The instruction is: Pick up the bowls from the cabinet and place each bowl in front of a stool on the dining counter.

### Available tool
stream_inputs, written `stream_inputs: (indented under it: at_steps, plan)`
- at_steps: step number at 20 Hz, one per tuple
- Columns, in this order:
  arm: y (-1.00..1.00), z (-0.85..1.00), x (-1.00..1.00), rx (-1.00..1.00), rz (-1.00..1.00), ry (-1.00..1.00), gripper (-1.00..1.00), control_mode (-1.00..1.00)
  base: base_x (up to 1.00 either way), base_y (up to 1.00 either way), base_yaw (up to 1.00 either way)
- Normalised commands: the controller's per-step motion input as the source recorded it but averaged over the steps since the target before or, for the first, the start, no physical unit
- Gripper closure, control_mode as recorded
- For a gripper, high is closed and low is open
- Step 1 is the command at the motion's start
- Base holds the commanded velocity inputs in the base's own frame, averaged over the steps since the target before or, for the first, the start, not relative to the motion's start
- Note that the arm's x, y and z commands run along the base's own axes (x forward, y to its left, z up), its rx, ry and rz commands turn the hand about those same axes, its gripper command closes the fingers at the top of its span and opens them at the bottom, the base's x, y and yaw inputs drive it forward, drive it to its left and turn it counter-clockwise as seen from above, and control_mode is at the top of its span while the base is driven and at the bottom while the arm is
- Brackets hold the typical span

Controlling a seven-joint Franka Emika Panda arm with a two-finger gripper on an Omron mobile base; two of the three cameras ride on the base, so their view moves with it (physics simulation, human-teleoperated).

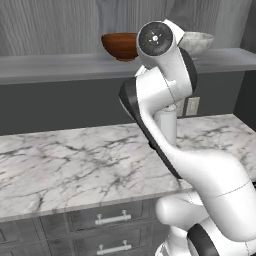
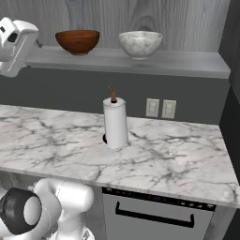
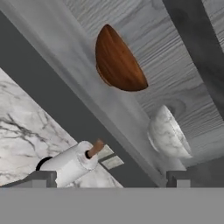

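Note:
Two bowls stand side by side on the cabinet shelf (image 2: pixel 183 63): a reddish-brown wooden bowl (image 2: pixel 77 41) on the left and a white-grey marbled bowl (image 2: pixel 140 43) to its right. In the left base view my arm's wrist covers the gap between the wooden bowl (image 1: pixel 119 45) and the marbled bowl (image 1: pixel 198 42). The hand view, rolled sideways, has the wooden bowl (image 3: pixel 118 61) ahead and the marbled bowl (image 3: pixel 168 133) lower right. My gripper (image 3: pixel 111 180) is open and empty, short of the shelf (image 3: pixel 78 83), apart from both bowls. The stool and dining counter are out of view.
A paper towel roll (image 2: pixel 115 123) stands upright on the narrow marble counter (image 2: pixel 168 161) below the shelf, near two wall sockets (image 2: pixel 160 108). Grey drawers (image 1: pixel 112 220) and a dishwasher front (image 2: pixel 154 213) sit under that counter. A dark wall closes the right side.

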Motion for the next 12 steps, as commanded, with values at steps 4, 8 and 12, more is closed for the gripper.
stream_inputs:
  at_steps: [4,8,12]
  plan:
    - [0.07,0.0,0.74,-0.1,0.06,0.07,-1.0,-1.0,0.0,0.0,0.0]
    - [0.07,0.0,0.79,-0.02,0.11,0.12,-1.0,-1.0,0.0,0.0,0.0]
    - [0.13,0.0,0.57,0.0,0.11,0.09,-1.0,-1.0,0.0,0.0,0.0]
